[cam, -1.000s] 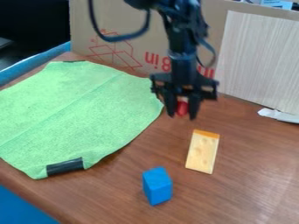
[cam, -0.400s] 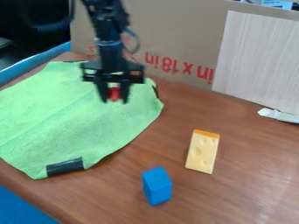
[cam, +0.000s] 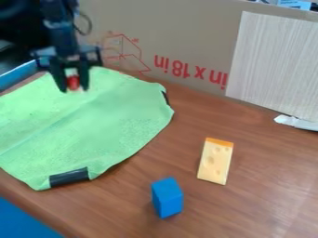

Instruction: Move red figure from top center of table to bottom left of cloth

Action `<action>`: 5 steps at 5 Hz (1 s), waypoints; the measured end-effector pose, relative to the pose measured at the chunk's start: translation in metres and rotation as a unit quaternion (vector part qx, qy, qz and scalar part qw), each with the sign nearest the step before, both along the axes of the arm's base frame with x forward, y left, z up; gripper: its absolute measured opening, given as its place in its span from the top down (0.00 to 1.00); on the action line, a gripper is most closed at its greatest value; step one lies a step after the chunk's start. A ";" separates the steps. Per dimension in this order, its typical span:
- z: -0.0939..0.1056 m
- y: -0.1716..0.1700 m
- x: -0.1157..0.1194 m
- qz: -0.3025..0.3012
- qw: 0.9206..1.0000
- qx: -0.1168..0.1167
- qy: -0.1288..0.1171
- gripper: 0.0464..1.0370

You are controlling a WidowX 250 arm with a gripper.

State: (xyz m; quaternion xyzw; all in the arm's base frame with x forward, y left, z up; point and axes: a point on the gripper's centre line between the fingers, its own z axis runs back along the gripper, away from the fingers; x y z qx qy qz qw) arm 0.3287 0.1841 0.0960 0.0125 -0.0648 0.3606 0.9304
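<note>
Red shows between the tips of the claw (cam: 73, 88), which is closed on the small figure (cam: 73, 82) and holds it over the far left part of the green cloth (cam: 93, 125). The step in hand looks to be the carry; the drop spot, bottom left of the cloth, lies nearer the camera. Best to bring the figure toward that corner with height to spare, so it doesn't drag or ruck the fabric, and stop inside the edge, left of the black patch (cam: 69, 177). Then lower until its base meets the cloth, part the tips gently and lift straight up, since an early release could tip or roll it. As for writing, the cardboard (cam: 186, 28) behind the tabletop (cam: 261, 162) carries upside-down red lettering (cam: 189, 71) beside a red line drawing (cam: 123, 51).
</note>
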 end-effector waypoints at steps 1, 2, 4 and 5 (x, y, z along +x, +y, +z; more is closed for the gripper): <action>-0.001 0.019 0.000 0.036 0.999 -0.015 0.010 0.57; -0.001 0.033 0.007 0.062 0.998 -0.005 0.010 0.57; -0.005 0.045 0.014 0.100 0.995 -0.006 0.019 0.57; -0.003 0.049 0.023 0.112 0.994 -0.009 0.014 0.57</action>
